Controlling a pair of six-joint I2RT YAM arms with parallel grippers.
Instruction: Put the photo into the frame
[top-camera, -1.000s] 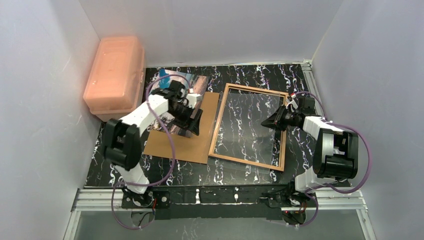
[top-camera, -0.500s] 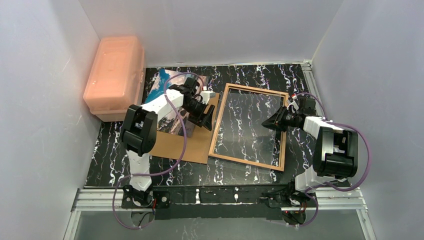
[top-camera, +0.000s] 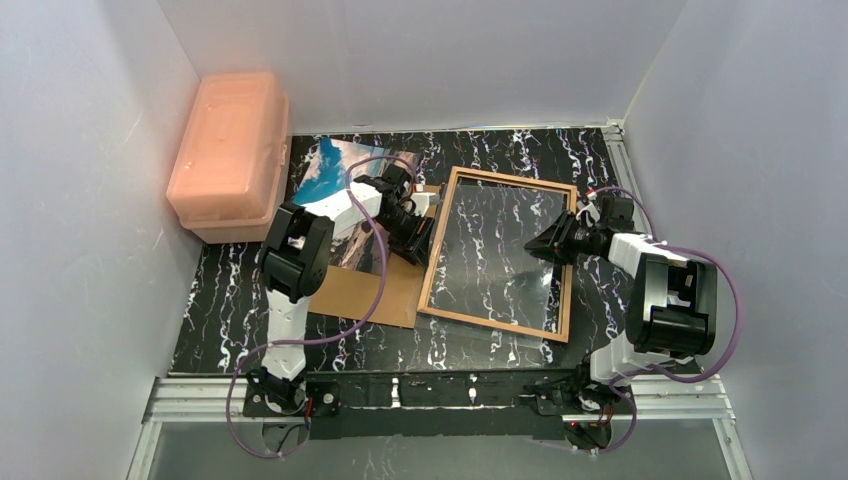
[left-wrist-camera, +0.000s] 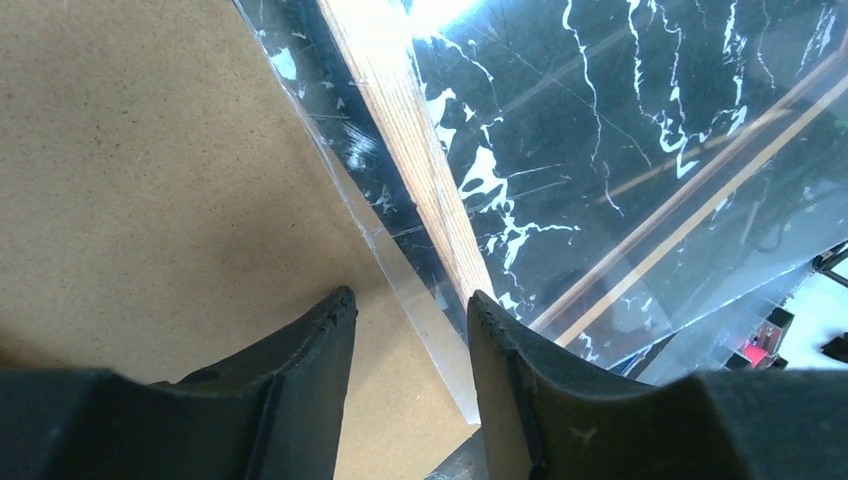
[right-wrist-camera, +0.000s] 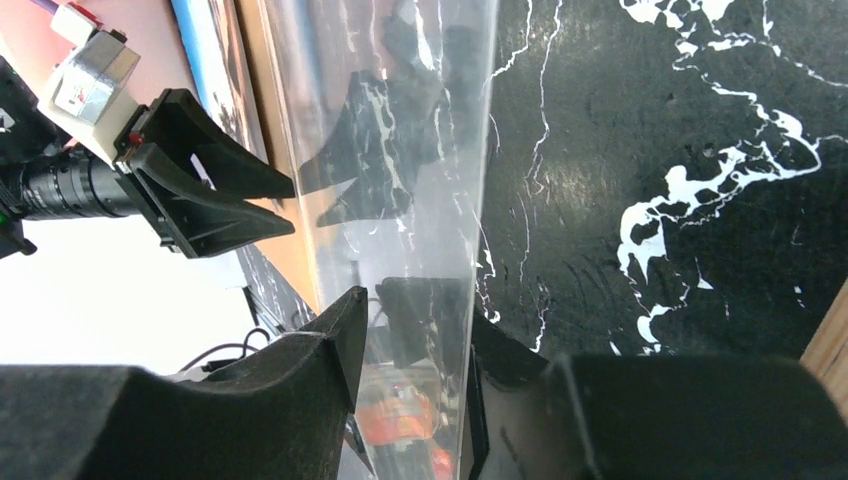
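The photo (top-camera: 322, 172), with blue sky showing, lies at the back left, partly under my left arm and on the brown backing board (top-camera: 365, 290). The frame (top-camera: 497, 180) lies flat at centre with its wood-brown edges up. Its clear pane (top-camera: 490, 250) is tilted up on the right. My right gripper (top-camera: 535, 245) is part open around the pane's right edge (right-wrist-camera: 440, 200), one finger on each side (right-wrist-camera: 415, 310). My left gripper (top-camera: 420, 238) is open at the frame's left rail (left-wrist-camera: 420, 150). Its jaws (left-wrist-camera: 410, 298) straddle the pane's left edge (left-wrist-camera: 400, 265) above the backing board (left-wrist-camera: 150, 180).
A pink plastic box (top-camera: 230, 150) stands against the left wall at the back. White walls close in the black marbled table (top-camera: 250, 330) on three sides. The left gripper shows beside the pane in the right wrist view (right-wrist-camera: 200, 190).
My left arm has swung right, from over the photo and board to the frame's left rail, uncovering more of the photo. The right gripper and the pane have stayed put.
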